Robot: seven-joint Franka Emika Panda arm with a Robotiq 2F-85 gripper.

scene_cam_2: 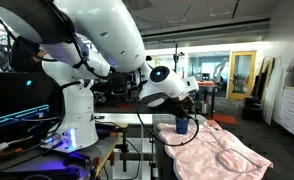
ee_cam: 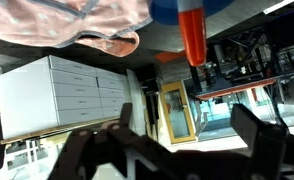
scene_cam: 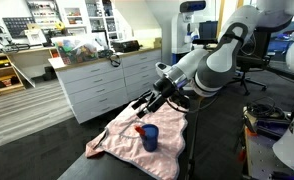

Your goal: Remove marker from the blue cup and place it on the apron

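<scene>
The blue cup (scene_cam: 148,138) stands on the apron (scene_cam: 127,150), a wrinkled pale pink cloth spread on the table. The marker's red end (scene_cam: 139,129) sticks out at the cup's rim. My gripper (scene_cam: 137,107) hangs a little above the cup, apart from it. The wrist view is upside down. There the marker (ee_cam: 192,35) points out of the cup (ee_cam: 177,8), with the apron (ee_cam: 77,25) beside it. My gripper (ee_cam: 192,125) is open and empty, its two fingers wide apart. In an exterior view the cup (scene_cam_2: 181,127) stands at the apron's (scene_cam_2: 222,155) near end.
A white drawer cabinet (scene_cam: 97,85) with clutter on top stands behind the table. A dark monitor (scene_cam_2: 17,100) and the arm's base (scene_cam_2: 77,120) are beside the table. Cables hang by the table edge (scene_cam_2: 137,140).
</scene>
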